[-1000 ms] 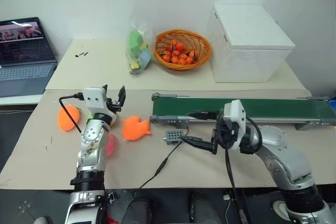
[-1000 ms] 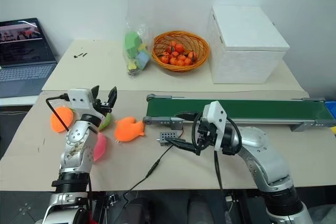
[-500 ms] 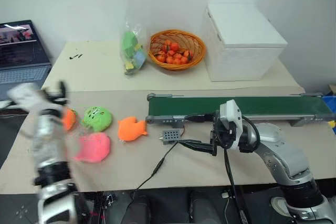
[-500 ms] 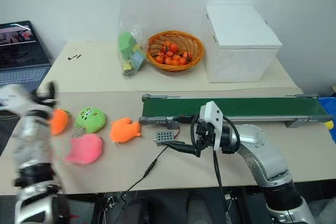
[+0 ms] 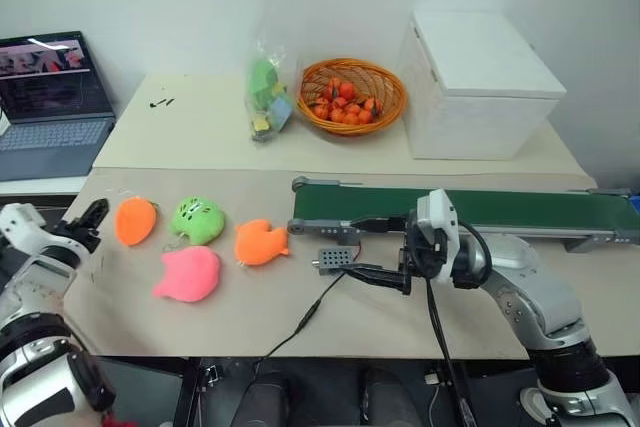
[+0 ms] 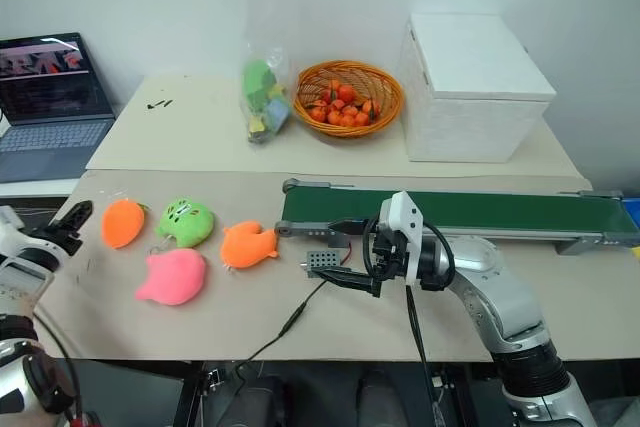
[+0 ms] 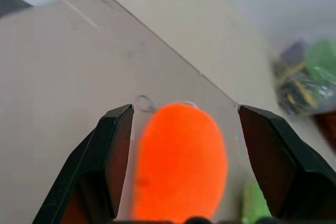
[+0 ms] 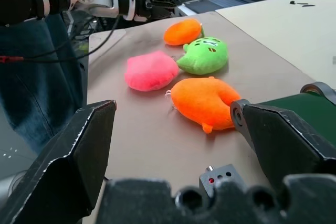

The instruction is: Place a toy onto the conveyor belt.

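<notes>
The toy (image 5: 134, 220), a small rounded bright-orange plush, lies on the brown table sheet at the left end of a row of plush toys. My left gripper (image 5: 85, 222) hovers open just left of it at the table's left edge, pointing at it and apart from it. In the left wrist view the toy (image 7: 181, 163) sits ahead between the two fingers (image 7: 113, 150). The conveyor belt (image 5: 480, 209), dark green in a grey frame, runs across the right half of the table. My right gripper (image 5: 372, 245) stands open and empty in front of the belt's left end.
A green plush (image 5: 197, 220), a pink plush (image 5: 188, 274) and a flat orange plush with a tail (image 5: 260, 243) lie right of the toy. A small grey box (image 5: 335, 260) with a cable sits by the belt. Behind are a laptop (image 5: 50, 97), a bag (image 5: 268, 97), a fruit basket (image 5: 352, 95) and a white box (image 5: 482, 82).
My left arm has swung left and down, from above the plush toys to the table's left edge, uncovering them. The right arm has kept still. The view shifted slightly.
</notes>
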Controlling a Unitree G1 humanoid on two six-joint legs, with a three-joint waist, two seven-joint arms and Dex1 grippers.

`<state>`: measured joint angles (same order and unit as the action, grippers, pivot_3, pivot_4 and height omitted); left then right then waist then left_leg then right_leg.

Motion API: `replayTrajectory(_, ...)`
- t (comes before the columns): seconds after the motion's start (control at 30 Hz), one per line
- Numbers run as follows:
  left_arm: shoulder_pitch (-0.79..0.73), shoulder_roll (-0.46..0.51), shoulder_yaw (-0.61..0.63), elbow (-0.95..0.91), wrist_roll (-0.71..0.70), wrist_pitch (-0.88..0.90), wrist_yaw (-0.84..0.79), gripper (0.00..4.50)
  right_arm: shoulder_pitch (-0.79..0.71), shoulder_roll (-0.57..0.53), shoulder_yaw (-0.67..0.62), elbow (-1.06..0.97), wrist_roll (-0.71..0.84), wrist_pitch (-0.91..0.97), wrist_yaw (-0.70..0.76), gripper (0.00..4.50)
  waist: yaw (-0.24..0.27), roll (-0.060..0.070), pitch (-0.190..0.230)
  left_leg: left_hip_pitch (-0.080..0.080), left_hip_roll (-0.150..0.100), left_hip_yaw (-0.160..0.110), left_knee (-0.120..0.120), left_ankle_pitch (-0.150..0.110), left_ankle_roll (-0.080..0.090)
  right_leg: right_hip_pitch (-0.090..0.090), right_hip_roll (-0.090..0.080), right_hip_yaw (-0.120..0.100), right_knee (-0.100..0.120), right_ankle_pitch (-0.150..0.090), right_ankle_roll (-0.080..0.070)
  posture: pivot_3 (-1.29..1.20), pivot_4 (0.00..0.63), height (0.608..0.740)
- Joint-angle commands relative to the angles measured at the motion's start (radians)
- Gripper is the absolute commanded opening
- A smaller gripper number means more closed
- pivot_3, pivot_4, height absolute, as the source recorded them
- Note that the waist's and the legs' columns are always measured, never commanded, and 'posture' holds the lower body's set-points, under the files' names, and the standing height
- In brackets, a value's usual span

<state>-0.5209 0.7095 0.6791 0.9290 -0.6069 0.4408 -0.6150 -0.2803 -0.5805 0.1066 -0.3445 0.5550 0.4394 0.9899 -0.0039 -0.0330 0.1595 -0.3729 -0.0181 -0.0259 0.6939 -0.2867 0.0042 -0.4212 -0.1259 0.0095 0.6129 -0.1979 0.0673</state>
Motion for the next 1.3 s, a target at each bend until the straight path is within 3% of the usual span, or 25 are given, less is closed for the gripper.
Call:
replayTrajectory(0.03,-0.014,0.029,-0.033,0.097,0.034,-0.023,-0.073,3.40,0.006,-0.008,-0.039,-0.047,0.019,-0.003,-0.010,4.50,-0.013,0.000,0.000,0.000,0.000,0.000,0.000,0.000,0.000,0.000,0.000,0.000,0.001,0.000,0.000,0.00,0.150,0.727)
replayTrajectory(0.2,-0.021,0.027,-0.037,0.173,0.052,-0.081,-0.085,3.40,0.027,-0.014,-0.059,-0.071,0.030,0.004,-0.028,4.50,-0.014,0.000,0.000,0.000,0.000,0.000,0.000,0.000,0.000,-0.001,0.000,0.001,0.001,0.000,0.000,0.00,0.150,0.727)
replayTrajectory(1.3,0.021,0.065,0.032,0.245,0.038,-0.149,-0.059,3.40,0.023,-0.007,-0.074,-0.065,0.024,-0.008,-0.074,4.50,-0.011,0.000,0.000,0.000,0.001,-0.001,0.000,0.000,0.000,-0.001,0.000,0.001,0.001,0.000,0.000,0.00,0.150,0.727)
